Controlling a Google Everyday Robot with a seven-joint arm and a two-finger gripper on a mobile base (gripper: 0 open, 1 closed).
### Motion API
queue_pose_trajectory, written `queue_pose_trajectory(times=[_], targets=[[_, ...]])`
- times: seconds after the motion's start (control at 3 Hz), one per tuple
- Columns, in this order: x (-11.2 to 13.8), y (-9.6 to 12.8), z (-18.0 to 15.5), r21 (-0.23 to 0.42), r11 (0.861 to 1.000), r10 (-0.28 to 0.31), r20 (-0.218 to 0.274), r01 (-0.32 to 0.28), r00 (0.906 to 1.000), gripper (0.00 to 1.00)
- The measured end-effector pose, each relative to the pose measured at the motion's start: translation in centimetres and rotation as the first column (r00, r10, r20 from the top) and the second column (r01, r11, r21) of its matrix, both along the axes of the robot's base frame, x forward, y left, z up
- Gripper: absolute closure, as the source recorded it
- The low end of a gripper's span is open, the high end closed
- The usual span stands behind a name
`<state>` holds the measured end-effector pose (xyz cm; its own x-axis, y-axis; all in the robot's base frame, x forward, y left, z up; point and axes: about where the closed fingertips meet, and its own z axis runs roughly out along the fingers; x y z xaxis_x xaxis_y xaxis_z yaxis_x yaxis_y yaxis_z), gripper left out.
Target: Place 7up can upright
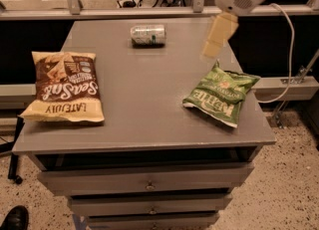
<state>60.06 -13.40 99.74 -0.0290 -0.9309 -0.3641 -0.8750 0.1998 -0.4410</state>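
Can (148,34) lies on its side near the upper middle of the frame, on the far part of the grey surface (144,114), so nothing of the task looks done yet. The claw (218,37) hangs in the upper right, apart from the can and above the green chip bag (222,94). It is spread wide open. Reaching, gripping and standing the can on end all seem left to do.

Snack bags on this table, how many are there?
2: brown bag on the left; green bag on the right, the gripper hovering just beyond it. None seem hidden.
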Motion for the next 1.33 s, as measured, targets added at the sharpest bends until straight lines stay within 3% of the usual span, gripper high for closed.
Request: queue_pose_trajectory(times=[0.33, 0.67, 1.33], targets=[[10.7, 5.3, -1.2, 0.070, 0.996, 0.051, 0.076, -0.057, 0.9958, 0.00], [16.5, 8.2, -3.1, 0.130, 0.990, 0.045, 0.076, -0.055, 0.9961, 0.00], [21.0, 13.9, -7.3, 0.134, 0.990, 0.032, 0.011, -0.034, 0.9994, 0.00]])
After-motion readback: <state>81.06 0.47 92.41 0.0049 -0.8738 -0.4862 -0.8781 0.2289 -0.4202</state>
